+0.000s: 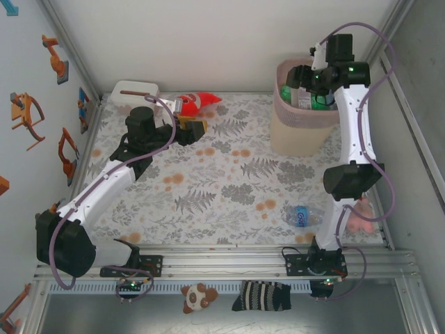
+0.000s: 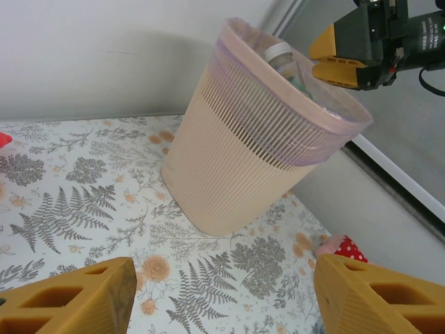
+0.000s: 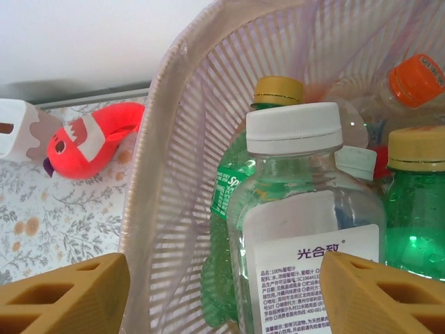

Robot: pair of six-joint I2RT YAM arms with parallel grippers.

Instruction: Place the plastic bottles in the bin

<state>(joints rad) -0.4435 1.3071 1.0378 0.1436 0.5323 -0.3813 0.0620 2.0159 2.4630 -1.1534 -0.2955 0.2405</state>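
The left gripper (image 2: 221, 296) hovers over the floral table (image 1: 229, 188) near the red fish toy (image 1: 196, 103). Its yellow fingers (image 2: 69, 300) are spread wide with nothing between them, and they face the bin (image 2: 236, 163). One plastic bottle (image 1: 300, 214) with a blue label lies on its side near the right arm's base, its long axis running roughly left to right; which end has the cap cannot be told. The bin stands upright at the table's far right. Above its rim the right gripper (image 3: 224, 285) hangs with jaws parted, gripping nothing. Just below it, inside the bin, a clear white-capped bottle (image 3: 295, 209) stands cap up among green bottles (image 3: 417, 229).
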